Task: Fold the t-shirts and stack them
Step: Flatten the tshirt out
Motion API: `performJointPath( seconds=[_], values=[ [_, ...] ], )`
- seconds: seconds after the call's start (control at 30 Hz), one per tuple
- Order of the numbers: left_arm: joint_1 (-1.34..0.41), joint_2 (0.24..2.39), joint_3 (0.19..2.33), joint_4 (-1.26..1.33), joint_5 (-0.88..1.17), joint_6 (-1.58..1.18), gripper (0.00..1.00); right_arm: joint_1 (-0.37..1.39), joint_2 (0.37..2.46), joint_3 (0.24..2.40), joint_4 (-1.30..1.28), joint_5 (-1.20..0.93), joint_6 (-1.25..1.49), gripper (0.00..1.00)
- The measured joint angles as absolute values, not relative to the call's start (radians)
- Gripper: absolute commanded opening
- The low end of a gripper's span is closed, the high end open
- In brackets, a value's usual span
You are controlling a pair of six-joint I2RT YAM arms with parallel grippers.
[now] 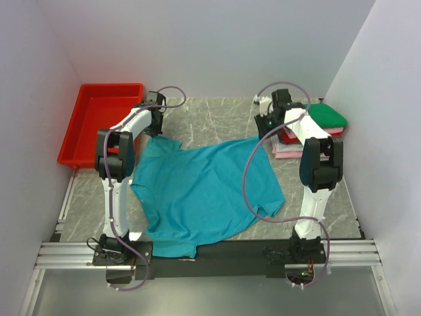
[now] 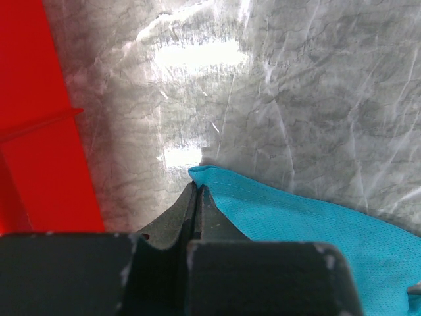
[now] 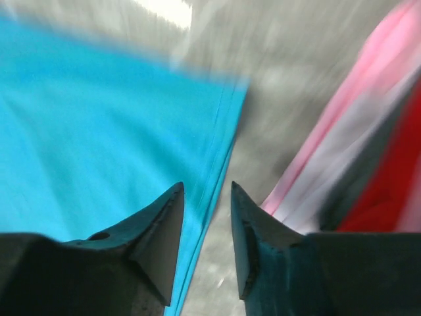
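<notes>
1. The overhead view is bright, evenly lit and sharp, with only faint, soft shadows.
2. The left wrist view shows white glare patches on the surface [image 2: 197,56].
3. The right wrist view is motion-blurred throughout, smearing the teal shirt [image 3: 99,131].

Plain teal t-shirt [image 1: 210,191]. Grey marble pattern with pale veins on table [image 1: 217,118]. Bright red tray [image 1: 99,122]. Stacked: green t-shirt [image 1: 327,115], red t-shirt [image 3: 388,178], pink t-shirt [image 3: 358,112], whitish t-shirt [image 3: 355,153]. White-and-black arms [image 1: 115,197], purple cables [image 1: 247,178].
</notes>
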State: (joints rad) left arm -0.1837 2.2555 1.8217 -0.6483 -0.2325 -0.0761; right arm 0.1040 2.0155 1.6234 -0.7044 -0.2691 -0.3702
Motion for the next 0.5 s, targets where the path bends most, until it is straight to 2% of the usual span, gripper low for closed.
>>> performJointPath(
  seconds=[0.23, 0.5],
  values=[
    [-0.184, 2.255, 1.822, -0.648, -0.233, -0.076, 0.00, 0.104, 2.148, 1.879, -0.691, -0.282, -0.322, 0.53],
    [-0.184, 2.255, 1.822, -0.648, -0.233, -0.076, 0.00, 0.104, 2.292, 1.936, -0.749, -0.266, -0.299, 0.55]
  ],
)
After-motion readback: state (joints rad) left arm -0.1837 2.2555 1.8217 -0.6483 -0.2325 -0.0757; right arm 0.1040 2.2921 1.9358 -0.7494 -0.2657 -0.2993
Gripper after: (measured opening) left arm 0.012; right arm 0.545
